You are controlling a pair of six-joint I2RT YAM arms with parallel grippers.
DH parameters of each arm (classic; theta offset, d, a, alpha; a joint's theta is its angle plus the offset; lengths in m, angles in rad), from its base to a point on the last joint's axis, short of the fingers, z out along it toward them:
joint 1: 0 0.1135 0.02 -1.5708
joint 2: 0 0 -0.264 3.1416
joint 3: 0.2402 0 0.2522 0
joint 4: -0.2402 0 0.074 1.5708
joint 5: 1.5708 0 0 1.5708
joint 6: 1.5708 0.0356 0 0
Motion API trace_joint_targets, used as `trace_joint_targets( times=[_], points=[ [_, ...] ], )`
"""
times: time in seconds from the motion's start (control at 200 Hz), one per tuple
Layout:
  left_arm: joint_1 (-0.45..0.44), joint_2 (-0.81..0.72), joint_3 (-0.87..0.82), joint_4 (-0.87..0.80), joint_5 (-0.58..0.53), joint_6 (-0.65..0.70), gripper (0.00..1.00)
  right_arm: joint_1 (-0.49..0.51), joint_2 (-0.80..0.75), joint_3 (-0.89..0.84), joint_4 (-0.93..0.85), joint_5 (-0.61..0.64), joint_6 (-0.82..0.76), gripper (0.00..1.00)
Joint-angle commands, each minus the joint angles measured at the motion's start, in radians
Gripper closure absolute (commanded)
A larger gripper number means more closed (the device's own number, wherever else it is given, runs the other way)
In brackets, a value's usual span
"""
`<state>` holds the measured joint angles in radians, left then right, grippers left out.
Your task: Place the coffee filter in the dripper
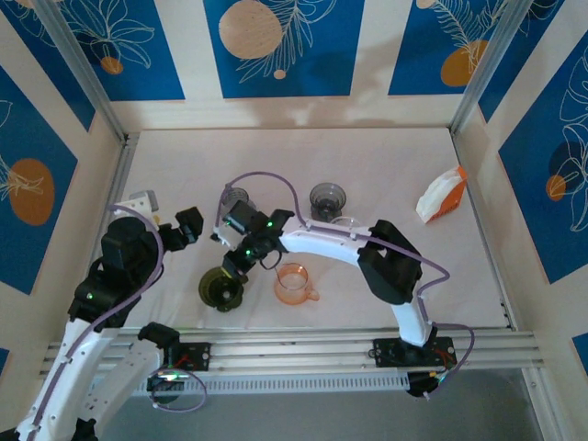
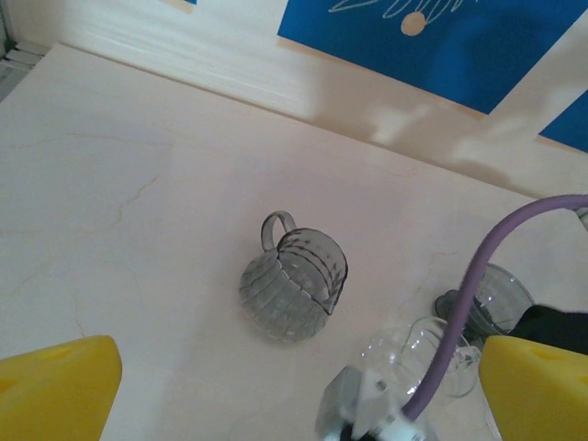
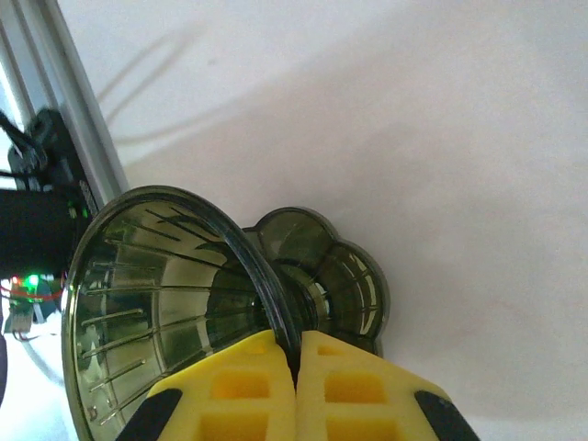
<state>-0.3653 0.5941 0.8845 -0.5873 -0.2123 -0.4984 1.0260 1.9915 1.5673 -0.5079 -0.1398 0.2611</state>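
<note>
Step in hand: the dripper is being secured by its rim with the right gripper. The filter is not yet handled.
Right jaws: closed on the dripper's thin wall, one finger on the inside of the cone and the other on the outside.
Left jaws: the left gripper is spread wide with nothing between the fingers, held above the table near a ribbed glass jug.
Dripper's place: near-left part of the table, close to an orange cup.
Dripper's axis: in the right wrist view the mouth is turned one way and the scalloped base the other, so it is judged tipped rather than upright. This cannot be settled from above.
Filter: taken to be in the white-and-orange packet at the far right, well apart from both grippers — a judgement, since no loose filter can be made out.
Packet's long axis: diagonal, with the orange end toward the far right wall.
Next move: the dripper is to be stood mouth-up, then a filter fetched — a light pinch on thin paper is called for.
</note>
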Motion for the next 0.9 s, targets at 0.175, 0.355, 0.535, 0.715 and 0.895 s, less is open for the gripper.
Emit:
trace_joint_targets(
  times=[0.175, 0.355, 0.535, 0.715, 0.895],
  points=[
    [-0.004, -0.032, 0.019, 0.071, -0.047, -0.017, 0.00, -0.116, -0.255, -0.062, -0.007, -0.014, 0.088, 1.00],
    [-0.004, 0.001, -0.017, 0.150, 0.028, -0.036, 0.00, -0.200, -0.409, -0.121, -0.153, -0.006, 0.123, 1.00],
    [-0.004, 0.093, -0.077, 0.269, 0.166, -0.105, 0.00, -0.252, -0.537, -0.181, -0.319, -0.015, 0.112, 1.00],
    [-0.004, 0.211, -0.096, 0.317, 0.252, -0.156, 0.00, -0.256, -0.616, -0.266, -0.374, -0.021, 0.122, 1.00],
    [-0.004, 0.245, -0.107, 0.341, 0.271, -0.163, 0.00, -0.259, -0.628, -0.338, -0.321, -0.038, 0.142, 1.00]
  ],
)
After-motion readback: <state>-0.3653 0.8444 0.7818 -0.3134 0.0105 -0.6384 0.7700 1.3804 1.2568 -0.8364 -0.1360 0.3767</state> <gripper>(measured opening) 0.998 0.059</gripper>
